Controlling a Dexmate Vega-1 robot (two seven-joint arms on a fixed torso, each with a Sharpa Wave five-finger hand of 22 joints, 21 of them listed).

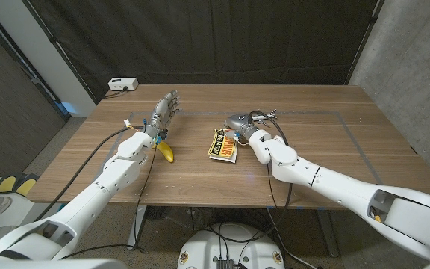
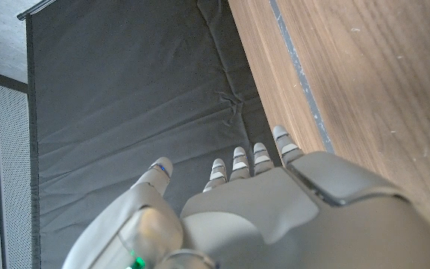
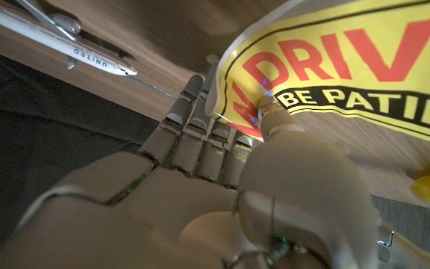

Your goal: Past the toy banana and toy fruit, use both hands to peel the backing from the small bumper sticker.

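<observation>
"Where is the sticker [image 1: 223, 146]?"
"On the table [image 1: 312, 161], right of the banana [image 1: 166, 152]. The right hand [image 1: 239, 125] pinches its edge."
"And the left hand [image 1: 166, 109]?"
"Up behind the banana, fingers spread, holding nothing."

My wooden bench [image 1: 334, 161] carries a toy banana [image 1: 166, 152] left of centre, a yellow bumper sticker [image 1: 223, 146] lying near the middle, and a small white toy airplane [image 3: 73, 46] beyond the sticker.

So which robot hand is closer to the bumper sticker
Right. The right robot hand pinches the bumper sticker at its edge; the left robot hand hovers apart, beyond the toy banana.
</observation>
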